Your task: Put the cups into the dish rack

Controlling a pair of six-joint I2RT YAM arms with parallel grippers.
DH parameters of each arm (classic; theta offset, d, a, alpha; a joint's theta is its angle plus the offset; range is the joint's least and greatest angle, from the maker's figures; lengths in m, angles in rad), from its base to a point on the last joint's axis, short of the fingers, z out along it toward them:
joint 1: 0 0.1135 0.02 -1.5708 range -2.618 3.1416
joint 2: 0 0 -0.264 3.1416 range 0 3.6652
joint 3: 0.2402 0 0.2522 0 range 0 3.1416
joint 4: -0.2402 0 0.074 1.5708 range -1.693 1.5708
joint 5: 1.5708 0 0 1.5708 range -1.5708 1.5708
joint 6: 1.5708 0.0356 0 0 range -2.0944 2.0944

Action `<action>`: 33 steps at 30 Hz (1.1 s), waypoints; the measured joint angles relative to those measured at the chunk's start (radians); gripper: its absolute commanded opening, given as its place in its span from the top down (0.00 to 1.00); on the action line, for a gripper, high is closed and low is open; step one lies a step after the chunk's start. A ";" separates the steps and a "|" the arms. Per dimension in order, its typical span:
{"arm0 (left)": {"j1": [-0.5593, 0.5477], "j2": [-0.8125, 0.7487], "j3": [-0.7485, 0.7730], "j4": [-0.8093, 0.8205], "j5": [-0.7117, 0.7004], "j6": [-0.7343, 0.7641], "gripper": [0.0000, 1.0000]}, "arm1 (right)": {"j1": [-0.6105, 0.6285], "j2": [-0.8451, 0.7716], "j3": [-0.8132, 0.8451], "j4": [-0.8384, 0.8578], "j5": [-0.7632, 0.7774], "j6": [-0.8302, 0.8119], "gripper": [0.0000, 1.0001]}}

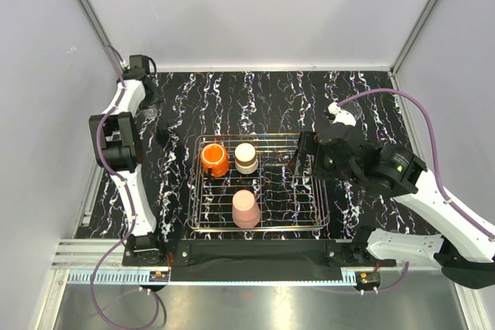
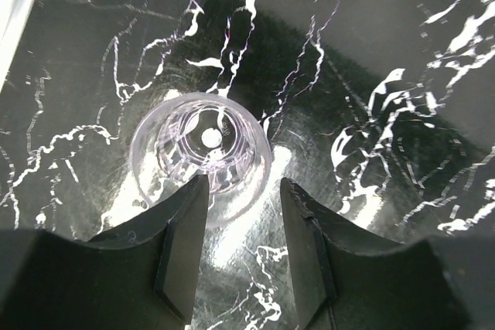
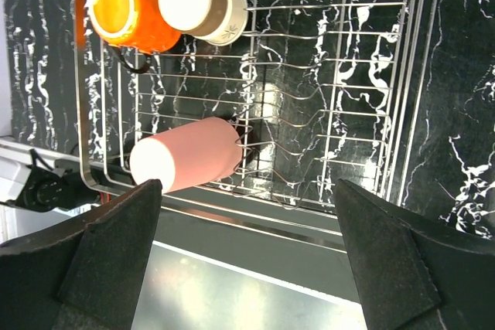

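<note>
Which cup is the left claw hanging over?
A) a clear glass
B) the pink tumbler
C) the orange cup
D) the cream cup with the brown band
A: in the left wrist view, a clear glass stands upright on the black marbled table, right under the left gripper, whose fingers are apart.
</note>
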 measured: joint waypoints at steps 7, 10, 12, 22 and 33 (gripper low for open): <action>0.000 0.062 0.026 -0.023 0.000 -0.001 0.64 | 0.000 0.019 -0.008 -0.009 0.012 0.009 0.00; 0.000 0.066 0.026 -0.027 0.000 0.000 0.74 | 0.000 0.034 -0.007 -0.028 0.033 0.016 0.00; 0.000 0.066 0.026 -0.026 -0.001 0.000 0.88 | 0.000 0.049 -0.007 -0.053 0.055 0.023 0.00; 0.000 0.053 0.026 -0.030 0.013 -0.007 1.00 | 0.000 0.097 0.030 -0.172 0.177 0.109 0.00; -0.041 -0.343 -0.116 0.042 0.335 -0.115 1.00 | 0.000 0.151 -0.015 -0.170 0.237 0.043 0.00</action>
